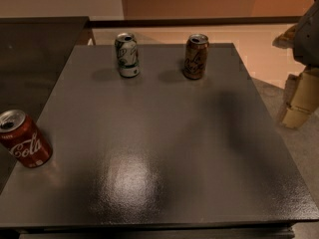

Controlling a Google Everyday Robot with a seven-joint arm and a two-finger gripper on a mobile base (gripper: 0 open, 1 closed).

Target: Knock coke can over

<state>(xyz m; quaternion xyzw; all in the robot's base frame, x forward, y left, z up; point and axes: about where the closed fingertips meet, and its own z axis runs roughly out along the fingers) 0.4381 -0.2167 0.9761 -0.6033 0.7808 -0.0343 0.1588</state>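
Note:
The coke can (24, 139), red with white script and a silver top, stands upright at the table's left edge, near the front. My gripper (299, 101) hangs at the far right of the view, beyond the table's right edge and far from the coke can. It holds nothing that I can see.
A green-and-white can (127, 55) and a brown-gold can (195, 56) stand upright near the far edge of the dark grey table (159, 148). A second dark surface (35, 59) adjoins on the left. Pale floor lies to the right.

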